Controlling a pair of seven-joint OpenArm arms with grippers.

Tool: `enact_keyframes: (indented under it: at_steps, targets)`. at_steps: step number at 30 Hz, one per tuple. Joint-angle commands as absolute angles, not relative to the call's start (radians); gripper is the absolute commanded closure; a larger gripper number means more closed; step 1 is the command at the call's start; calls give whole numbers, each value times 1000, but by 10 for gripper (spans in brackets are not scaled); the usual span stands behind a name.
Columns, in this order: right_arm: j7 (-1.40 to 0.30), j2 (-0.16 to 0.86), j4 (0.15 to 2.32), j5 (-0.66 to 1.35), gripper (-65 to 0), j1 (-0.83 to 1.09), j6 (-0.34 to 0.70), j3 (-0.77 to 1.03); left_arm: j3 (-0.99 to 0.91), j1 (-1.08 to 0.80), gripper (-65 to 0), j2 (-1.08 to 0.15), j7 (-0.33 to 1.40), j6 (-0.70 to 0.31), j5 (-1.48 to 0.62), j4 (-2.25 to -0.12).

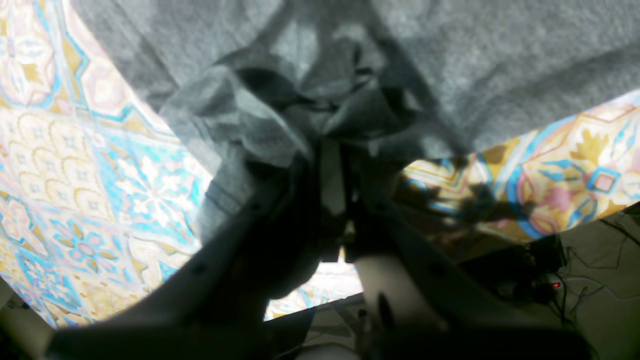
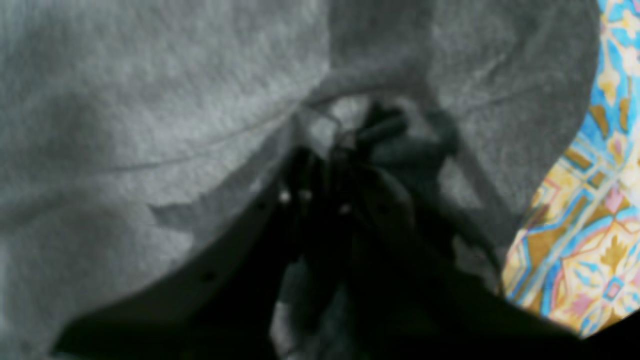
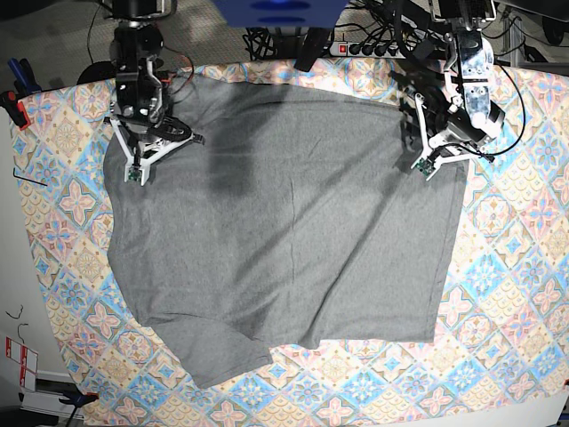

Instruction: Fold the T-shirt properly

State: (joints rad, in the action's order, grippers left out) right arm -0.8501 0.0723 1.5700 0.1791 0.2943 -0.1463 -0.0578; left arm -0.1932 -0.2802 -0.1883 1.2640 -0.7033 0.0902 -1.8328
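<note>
The grey T-shirt (image 3: 284, 222) lies spread over most of the tile-patterned tablecloth (image 3: 507, 294), with one sleeve (image 3: 209, 360) at the near left. My left gripper (image 3: 425, 165) is at the shirt's far right corner. In the left wrist view it (image 1: 342, 165) is shut on a bunched fold of the T-shirt (image 1: 500, 60). My right gripper (image 3: 133, 171) is at the shirt's far left corner. In the right wrist view it (image 2: 340, 155) is shut on a pinch of the T-shirt (image 2: 150, 100).
A power strip and cables (image 3: 373, 44) lie along the far table edge beside a blue box (image 3: 276, 11). A clamp with a red label (image 3: 13, 102) sits at the near left edge. Floor with cables (image 1: 575, 280) shows beyond the table edge in the left wrist view.
</note>
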Motion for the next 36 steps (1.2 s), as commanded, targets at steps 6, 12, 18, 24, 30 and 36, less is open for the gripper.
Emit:
enact_keyframes:
  at_steps: [6, 12, 18, 24, 30, 36]
  targets:
    - [-964, 38, 1732, 315, -11, 351, -96, -81, -199, -275, -25, -197, 1257, -698, 91, -1850]
    - [-974, 44, 1923, 315, -11, 390, -257, -87, -199, -275, -25, -197, 1257, -698, 91, -1850]
    - [-970, 44, 1922, 314, -11, 389, -263, -59, -199, -277, -24, -197, 1257, -698, 91, -1848]
    - [-974, 44, 1922, 317, -11, 395, -263, -50, -199, -289, -24, -197, 1254, -698, 91, -1848]
    - [-1096, 38, 1914, 318, -75, 406, -265, -48, -199, -289, -25, -197, 1254, -698, 91, -1848]
    - [-1107, 38, 1916, 320, -278, 410, -259, -54, -194, -289, -25, -197, 1254, -698, 91, -1848]
